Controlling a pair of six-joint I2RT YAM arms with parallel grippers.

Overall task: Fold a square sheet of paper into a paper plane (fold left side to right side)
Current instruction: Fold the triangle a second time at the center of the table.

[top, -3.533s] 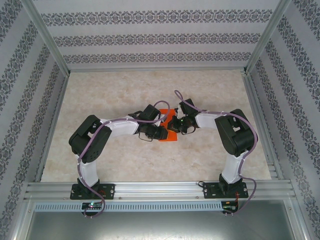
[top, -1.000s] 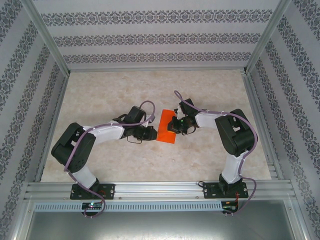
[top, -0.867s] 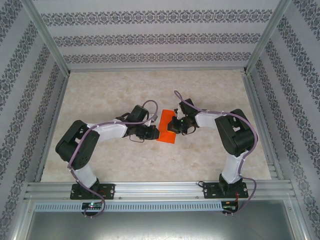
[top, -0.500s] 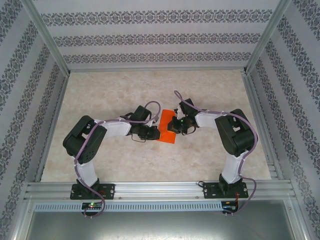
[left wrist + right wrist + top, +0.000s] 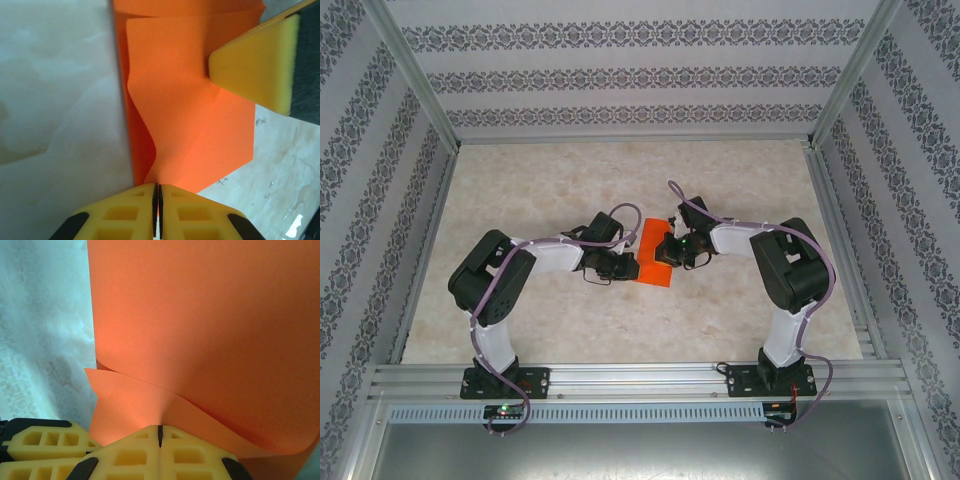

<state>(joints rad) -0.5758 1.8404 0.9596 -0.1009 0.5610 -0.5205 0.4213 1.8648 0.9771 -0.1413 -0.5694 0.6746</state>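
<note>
I see the left gripper [image 5: 156, 196], jaws slightly open, and right gripper [image 5: 160, 434], jaws clenched, at opposite edges of the thin bright orange paper sheet [image 5: 190, 115] (layers bowing apart) on the marbled worktop [image 5: 550, 180].

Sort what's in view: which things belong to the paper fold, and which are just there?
In the job:
orange sheet of paper, partly folded over
left gripper, slightly open at its edge
right gripper, shut on it

Just there:
marble-look table
patterned walls
aluminium frame rail
</note>
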